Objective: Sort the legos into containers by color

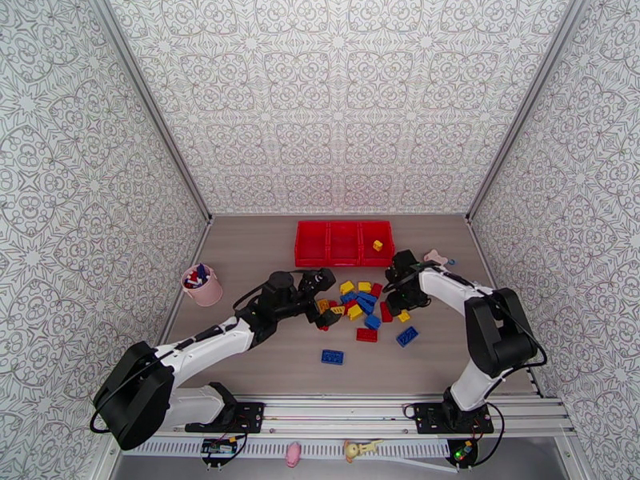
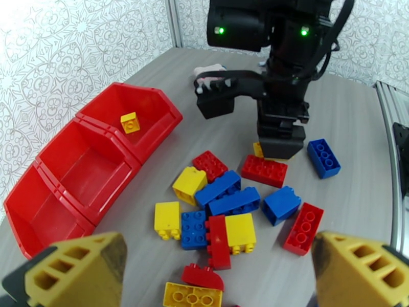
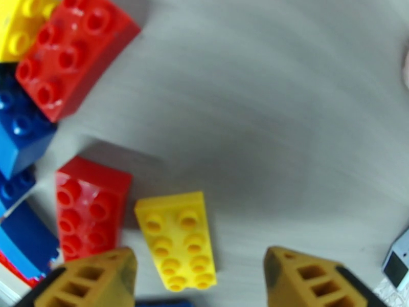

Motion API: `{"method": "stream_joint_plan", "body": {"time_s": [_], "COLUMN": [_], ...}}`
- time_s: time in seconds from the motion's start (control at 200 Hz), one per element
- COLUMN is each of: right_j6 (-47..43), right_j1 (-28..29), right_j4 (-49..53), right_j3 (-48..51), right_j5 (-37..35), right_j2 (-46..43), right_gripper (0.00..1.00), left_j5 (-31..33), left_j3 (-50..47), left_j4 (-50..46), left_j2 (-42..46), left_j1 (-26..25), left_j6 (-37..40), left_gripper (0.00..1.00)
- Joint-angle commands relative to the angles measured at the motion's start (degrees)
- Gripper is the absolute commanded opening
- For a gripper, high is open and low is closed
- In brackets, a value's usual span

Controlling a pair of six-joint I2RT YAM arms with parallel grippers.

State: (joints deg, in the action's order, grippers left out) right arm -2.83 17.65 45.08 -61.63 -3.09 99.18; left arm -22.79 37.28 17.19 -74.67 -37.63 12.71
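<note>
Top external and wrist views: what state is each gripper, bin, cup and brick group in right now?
left gripper: open, above the legos.
right gripper: open, low astride a flat yellow lego, not gripping it.
containers: rightmost bin holds one yellow brick; the other two are empty.
legos: mostly loose on the table, colours mixed.
pink cup: upright, with things inside.

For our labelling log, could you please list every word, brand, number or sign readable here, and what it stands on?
None can be read.
Studs of the yellow brick and the red brick: any embossing is too blurred.
On the red bins and the patterned walls: no writing seen.
</note>
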Motion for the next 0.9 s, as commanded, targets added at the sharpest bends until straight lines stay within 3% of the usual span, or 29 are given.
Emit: {"method": "stream_joint_plan", "body": {"time_s": [0.0, 0.435, 0.895], "right_j6": [-0.4, 0.8, 5.2], "right_j1": [0.0, -0.2, -0.2], "right_j4": [0.0, -1.0, -7.7], "right_j3": [0.1, 0.0, -4.4], "right_j5": [0.9, 0.2, 4.8], "right_j2": [1.8, 3.9, -2.3], "right_gripper": [0.63, 0.38, 0.26], "left_j5": [-1.0, -0.7, -3.7], "left_j3": [1.0, 1.0, 2.0], "left_j4": [-1.2, -1.6, -3.3], "left_j2": [0.4, 0.1, 0.4], "left_j1": [-0.3, -0.6, -0.4], "left_j6": [1.3, 1.5, 2.0], "left_gripper": [1.00, 1.00, 1.00]}}
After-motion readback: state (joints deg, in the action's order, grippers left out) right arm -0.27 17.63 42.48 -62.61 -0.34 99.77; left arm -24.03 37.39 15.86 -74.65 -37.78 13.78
